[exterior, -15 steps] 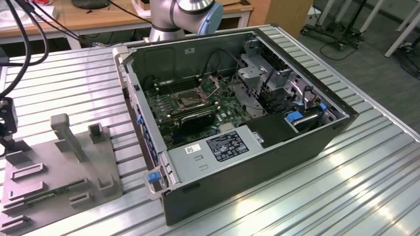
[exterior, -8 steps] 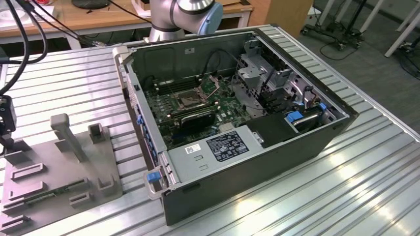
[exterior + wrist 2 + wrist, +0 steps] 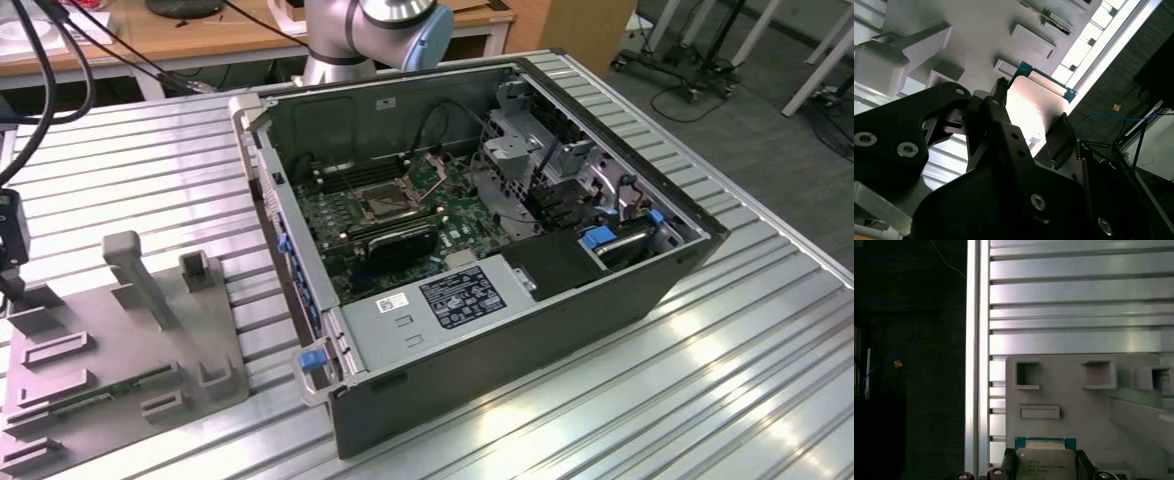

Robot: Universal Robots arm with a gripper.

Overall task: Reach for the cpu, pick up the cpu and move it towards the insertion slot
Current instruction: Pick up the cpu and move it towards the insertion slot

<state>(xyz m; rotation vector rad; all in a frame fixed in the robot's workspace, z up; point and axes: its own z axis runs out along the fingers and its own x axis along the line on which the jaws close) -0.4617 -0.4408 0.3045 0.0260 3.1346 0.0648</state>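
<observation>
At the far left edge of the exterior view sits a dark piece of my gripper point(image 3: 8, 240), over the left end of the grey fixture plate point(image 3: 94, 325). That plate lies on the slatted metal table point(image 3: 747, 380) and carries several upright grey blocks point(image 3: 134, 272) and shallow pockets.

In the first wrist view the cpu point(image 3: 1046, 464) sits between my two black fingers point(image 3: 1008, 461) – one on each side, pressed against opposite edges of the chip, so I am pinching it. Its pale metal face points at the camera and a thin green border shows along one edge. The grey plate and its square pockets point(image 3: 1028, 375) fill the ground behind it. I cannot tell whether the chip is clear of the plate or resting on it. In the second wrist view the same chip point(image 3: 1036, 102) glares almost white, and its green edge runs from one fingertip across to the other.

Further to the exterior view's right stands the open computer case point(image 3: 561, 330), lying on its side with the green circuit board point(image 3: 461, 215) exposed. The insertion slot point(image 3: 379, 206) – a small square socket with a shiny frame and a dark centre – sits in that board, well apart from me and the cpu. Behind the case, my arm point(image 3: 387, 25) rises from its base
</observation>
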